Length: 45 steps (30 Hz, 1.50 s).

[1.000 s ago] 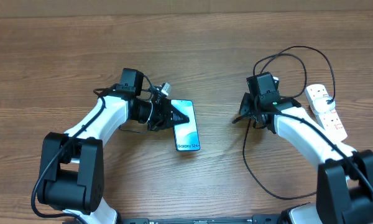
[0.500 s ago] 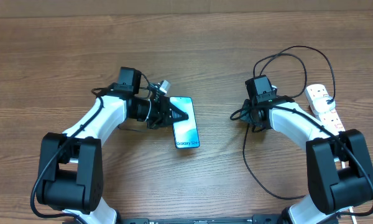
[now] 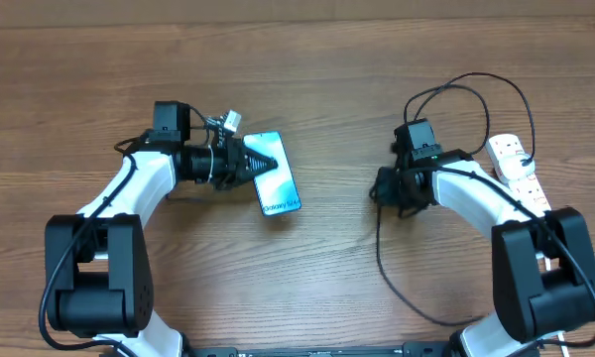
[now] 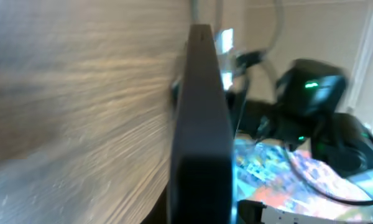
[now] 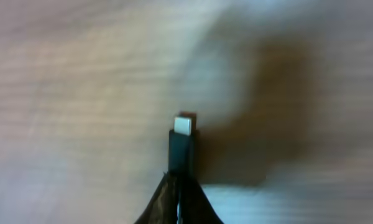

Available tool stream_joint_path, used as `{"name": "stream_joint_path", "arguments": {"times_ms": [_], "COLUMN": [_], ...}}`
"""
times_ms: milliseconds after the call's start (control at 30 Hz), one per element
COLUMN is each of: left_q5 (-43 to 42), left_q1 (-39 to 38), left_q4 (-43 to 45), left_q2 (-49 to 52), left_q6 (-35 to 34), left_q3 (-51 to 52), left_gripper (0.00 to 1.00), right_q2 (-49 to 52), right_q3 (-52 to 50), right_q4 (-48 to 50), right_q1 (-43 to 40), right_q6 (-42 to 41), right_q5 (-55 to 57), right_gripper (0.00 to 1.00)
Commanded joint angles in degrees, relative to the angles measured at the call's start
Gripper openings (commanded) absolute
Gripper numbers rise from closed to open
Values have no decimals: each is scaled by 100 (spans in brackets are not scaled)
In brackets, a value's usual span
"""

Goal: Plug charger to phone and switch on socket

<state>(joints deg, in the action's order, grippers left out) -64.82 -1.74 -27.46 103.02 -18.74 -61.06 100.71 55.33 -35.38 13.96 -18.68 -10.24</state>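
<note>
The step in hand is bringing plug and port together; the socket [image 3: 521,171] lies untouched at the right edge of the counter [image 3: 307,288], so switching it on comes later. The left gripper [image 3: 261,165] has its jaws pinched on the far-left edge of the phone [image 3: 280,191], which sits left of centre with its blue screen facing up and its near end angled toward the right. The left wrist view looks along the phone's dark edge, though it is too blurred to show the port. The right gripper [image 3: 383,188] is right of centre, well apart from the phone, its jaws pressed onto the charger [image 5: 181,149] just behind the metal tip [image 5: 184,126], which sticks out straight ahead; the cable trails near and loops back toward the socket. Next, I judge, the right arm must travel left, line the tip up with the port on the phone's near end, and push in squarely while the left arm braces the phone.
</note>
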Motion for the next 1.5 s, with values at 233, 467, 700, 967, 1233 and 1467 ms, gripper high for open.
{"name": "stream_joint_path", "arguments": {"times_ms": [233,467,700,967,1233,1467], "left_q5": [-1690,-1443,-1408,-1163,-1165,-1097], "left_q1": [249,7,-107,302,848,828], "left_q4": [2291,3405,3416,3368,2524,1899], "left_q2": [9,9,9,9,9,9], "left_q6": [-1121,-2463,-2627,-2138,-1836,-1462], "left_q3": [-17,-17,-17,-17,-15,-15], "left_gripper": [4,4,4,4,4,4], "right_q2": [-2199,-2540,-2487,-2286,-1482,-699], "right_q3": [179,-68,-68,-210,-551,-551], "right_q4": [-1641,-1158,-656,-1093,-192,-52], "right_q1": [160,527,1152,1180,1375,1655], "right_q6": [2337,2271,1237,319,321,269], "right_q5": [-3952,-3921,-1993,732,529,890], "right_gripper": [4,4,4,30,61,58]}}
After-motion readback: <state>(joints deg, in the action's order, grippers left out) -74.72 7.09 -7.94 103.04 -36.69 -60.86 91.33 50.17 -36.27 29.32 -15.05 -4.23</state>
